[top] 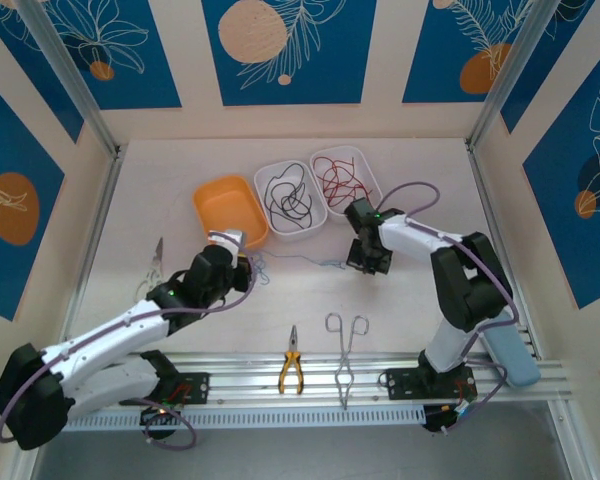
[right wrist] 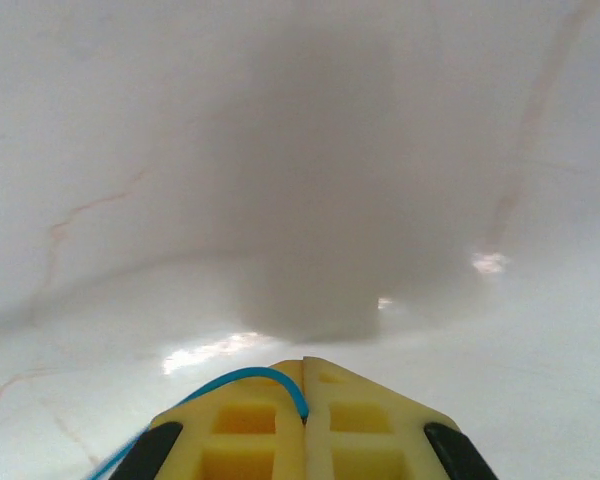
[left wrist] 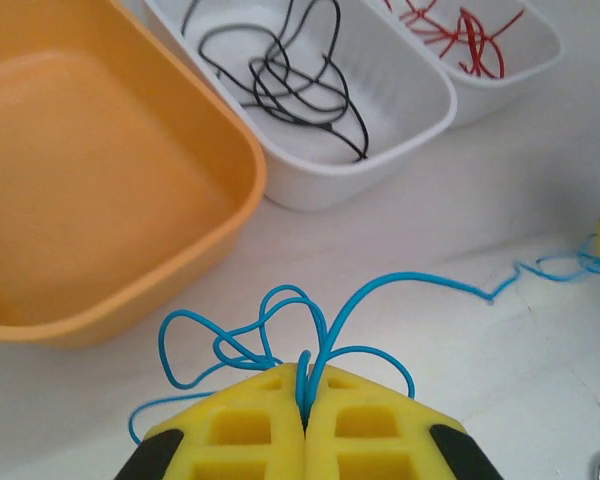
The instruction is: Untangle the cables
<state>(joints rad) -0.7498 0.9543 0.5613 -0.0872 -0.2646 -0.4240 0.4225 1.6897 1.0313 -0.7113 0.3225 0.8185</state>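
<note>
- The blue cable (left wrist: 420, 277) was held between the two grippers beside the orange tray (left wrist: 100, 180), its loops bunched at one end and a straighter run leading right.
- The left gripper (left wrist: 305, 385) was pressed together on the looped end. The right gripper (right wrist: 303, 378) pinched the far end, likely to draw the strand straight.
- The black cable (left wrist: 290, 85) and red cable (left wrist: 470, 35) sat sorted in separate white trays (left wrist: 420, 130); the bare orange tray probably awaited the blue.

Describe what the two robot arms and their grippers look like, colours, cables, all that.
The left arm and right arm have white shells with black joints, and a lilac cable loops along each. The left gripper and right gripper have blocky yellow fingers with square recesses and black outer corners.
</note>
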